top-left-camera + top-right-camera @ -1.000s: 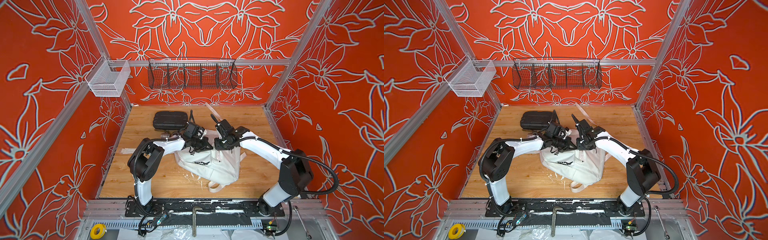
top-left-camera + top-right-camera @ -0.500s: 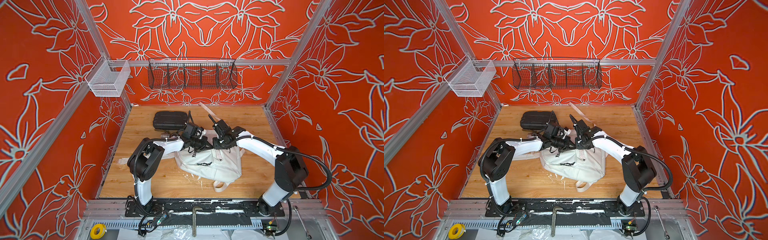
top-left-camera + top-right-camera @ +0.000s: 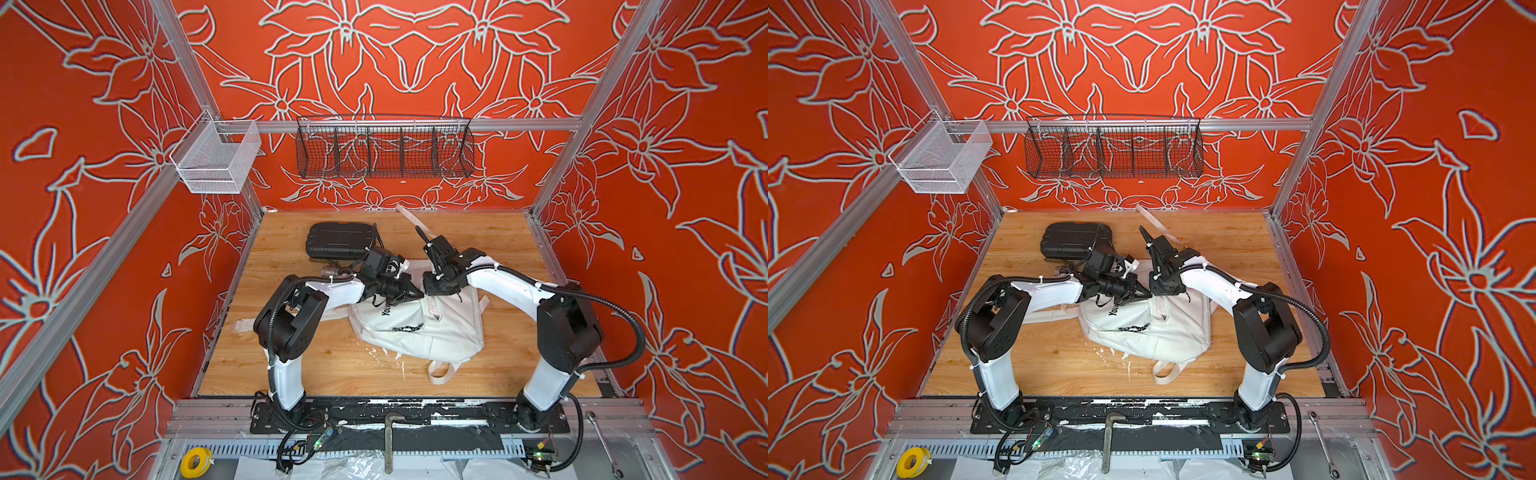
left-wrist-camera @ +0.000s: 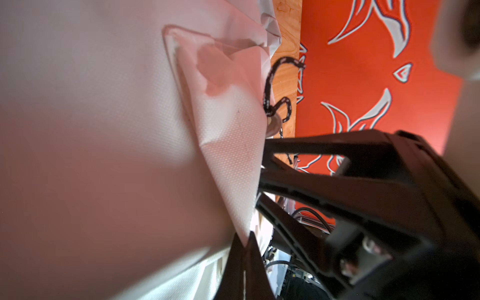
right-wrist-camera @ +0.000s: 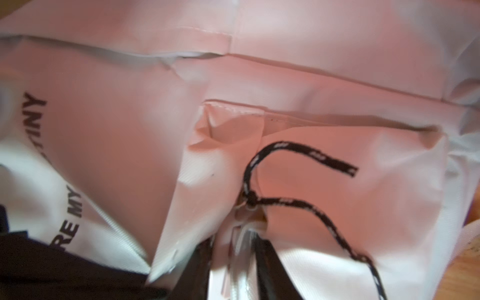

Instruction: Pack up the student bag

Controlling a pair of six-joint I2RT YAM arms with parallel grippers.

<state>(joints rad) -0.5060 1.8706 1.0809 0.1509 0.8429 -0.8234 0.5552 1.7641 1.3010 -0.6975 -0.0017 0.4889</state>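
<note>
Where the black case [image 3: 338, 243] sits on the wood table [image 3: 332, 365], the student bag [image 3: 419, 332] lies flat just past it toward the arm bases, offset to R arm's side, print up. Both grippers work at the bag end nearest the case. L gripper [image 4: 245, 241]: fully closed, tips pinching a fold of bag fabric. R gripper [image 5: 233, 259]: fingers part-way apart, straddling the zip edge right by the black cord pull [image 5: 298, 155]; can't tell if it's actually clamping anything. L and R tips sit close together in both top views.
</note>
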